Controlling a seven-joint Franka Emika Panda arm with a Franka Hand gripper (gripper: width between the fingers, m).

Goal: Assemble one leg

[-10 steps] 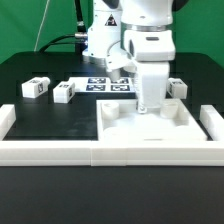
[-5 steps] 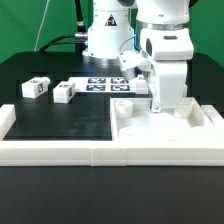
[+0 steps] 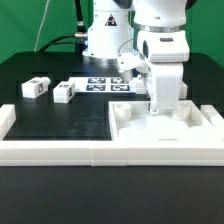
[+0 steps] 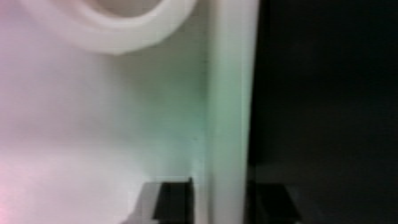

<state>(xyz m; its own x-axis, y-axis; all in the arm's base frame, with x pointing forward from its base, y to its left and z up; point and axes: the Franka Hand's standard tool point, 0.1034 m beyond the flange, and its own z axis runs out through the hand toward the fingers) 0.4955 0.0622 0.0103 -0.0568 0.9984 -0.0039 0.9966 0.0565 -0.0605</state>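
Observation:
Two legs (image 3: 33, 88) (image 3: 65, 93), small white blocks with black-and-white tags, lie on the black table at the exterior view's left, far from my gripper. Another tagged piece (image 3: 127, 63) shows behind the arm; I cannot tell what it is. My gripper (image 3: 160, 107) points straight down at the large flat white panel (image 3: 165, 128) at the exterior view's right. In the wrist view my gripper (image 4: 222, 203) has a dark finger on each side of the panel's upright edge (image 4: 228, 110), shut on it. A round recess (image 4: 125, 20) shows in the panel.
The marker board (image 3: 108, 84) lies flat behind the panel, near the robot base. Long white border rails (image 3: 100, 152) run along the front and up both sides. Bare black table lies between the legs and the panel.
The gripper and the panel have slid together toward the exterior view's right, up to the right rail. Almost nothing has moved in the last half second. The legs have not moved.

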